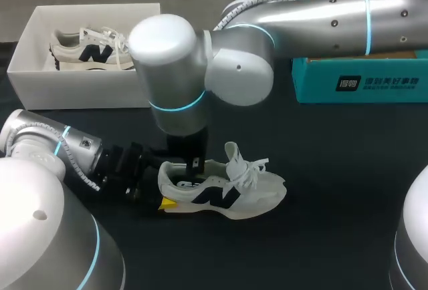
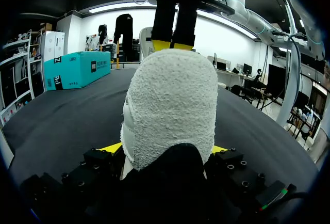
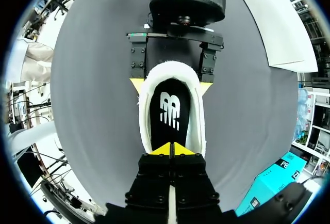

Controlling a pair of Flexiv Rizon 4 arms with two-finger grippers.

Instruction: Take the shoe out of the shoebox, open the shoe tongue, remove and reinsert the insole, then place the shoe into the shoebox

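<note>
The right arm [image 1: 175, 63] covered the toe of the second shoe [image 1: 83, 51] in the shoebox [image 1: 27, 56]. From the left wrist, the heel of the shoe [image 2: 170, 105] hid its toe, and the fingers [image 2: 114, 147] of the left pincer [image 2: 166, 149] showed as black blocks tipped with yellow slivers. Whether the right pincer [image 3: 171, 150] gripped the insole [image 3: 170, 110] could not be told.

Dark print beside small logo panel on teal box [image 1: 358, 79] side, tabletop's far right edge: illegible. Dark logo on shoe [image 1: 224, 190] side, white logo on insole [image 3: 170, 113]. Dark logo on second shoe [image 1: 87, 51] in shoebox [image 1: 27, 49].
</note>
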